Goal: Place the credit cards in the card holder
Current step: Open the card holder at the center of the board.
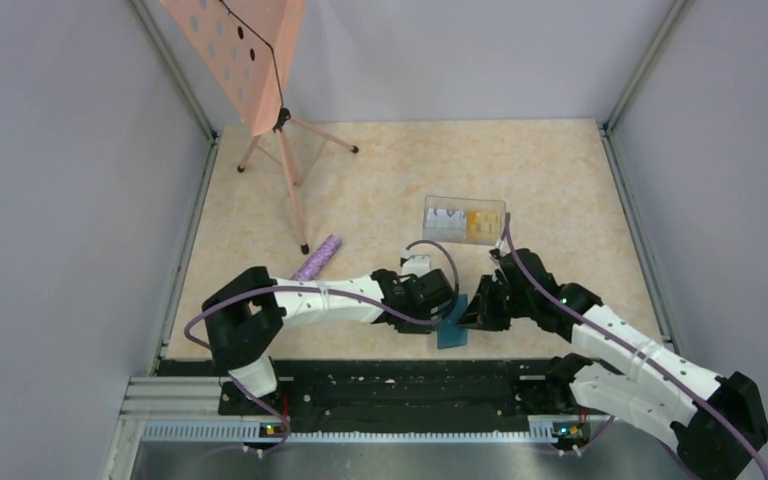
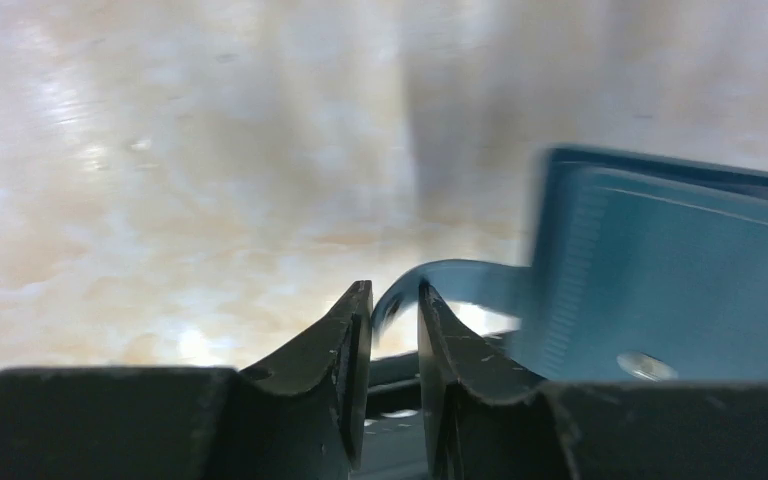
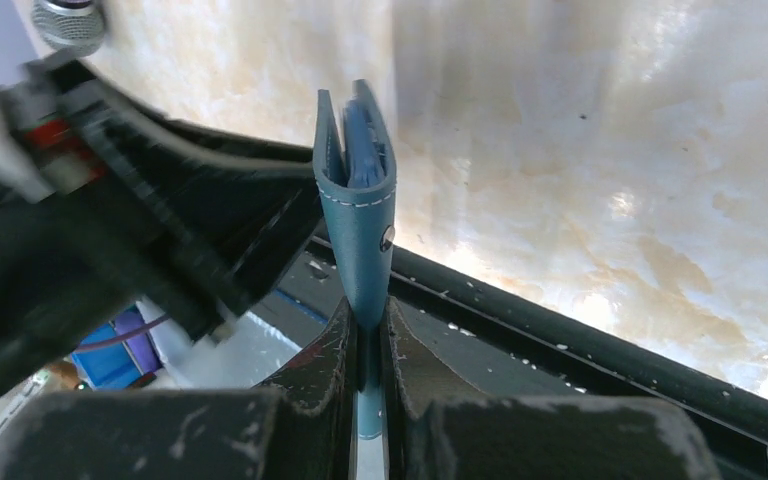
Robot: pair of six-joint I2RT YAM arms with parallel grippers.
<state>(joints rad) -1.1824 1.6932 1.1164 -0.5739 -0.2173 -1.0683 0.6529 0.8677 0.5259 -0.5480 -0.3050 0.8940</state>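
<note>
Looking top-down: teal holder (image 1: pixel 451 331) sits between left gripper (image 1: pixel 442 314) and right gripper (image 1: pixel 469 317), near table's (image 1: pixel 380 180) front edge. Left wrist: jaws nearly together around its curved tab (image 2: pixel 440 277), grip unclear. Right wrist: jaws pinch the folded, stitched holder's edge, upright.

Smooth stitched leather card holder (image 3: pixel 357 215)
</note>
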